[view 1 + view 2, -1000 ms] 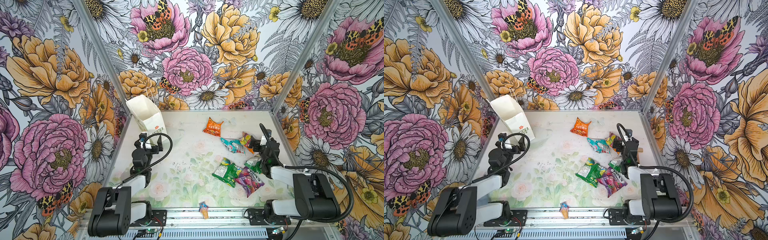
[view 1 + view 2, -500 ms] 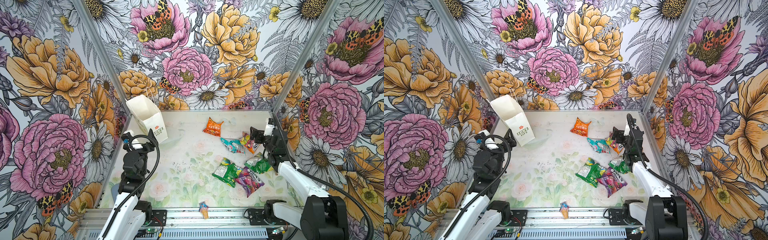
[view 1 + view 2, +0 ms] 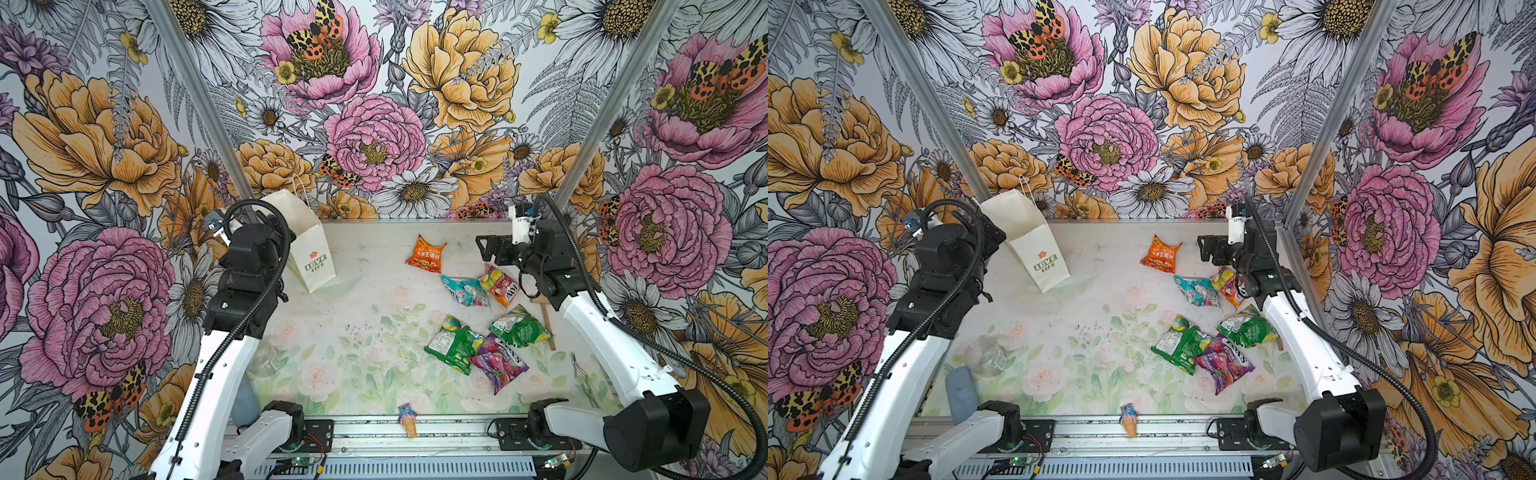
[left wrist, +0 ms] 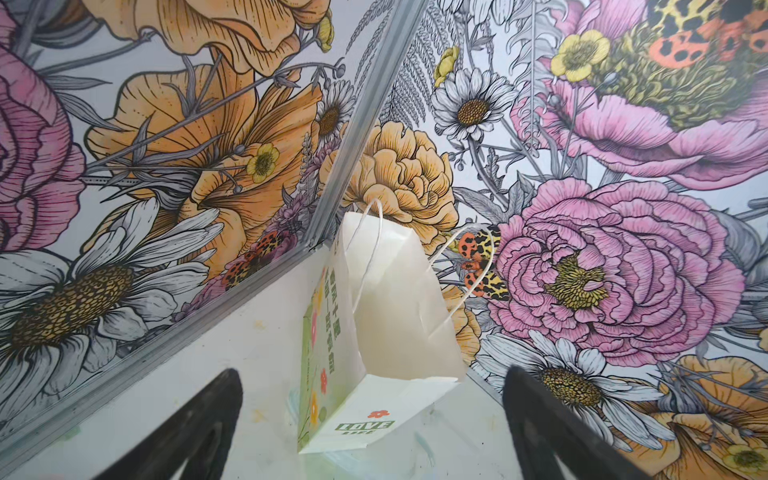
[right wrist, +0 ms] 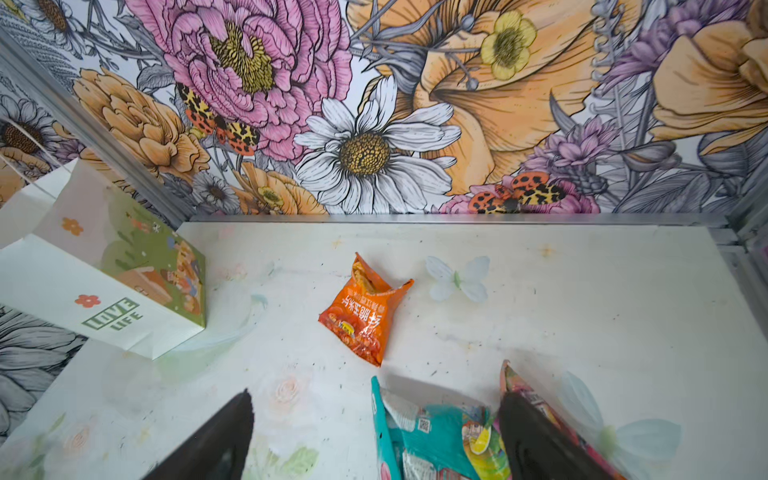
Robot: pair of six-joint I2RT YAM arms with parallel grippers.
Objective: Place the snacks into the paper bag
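Snacks [image 3: 465, 291] loose on table [image 3: 365, 316], none gripped.
Wide open, empty: left hand [image 4: 370, 374] facing bag [image 3: 311, 249]; right hand [image 5: 376, 395] above snacks.

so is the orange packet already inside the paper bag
No, the orange packet lies on the table, well apart from the paper bag.
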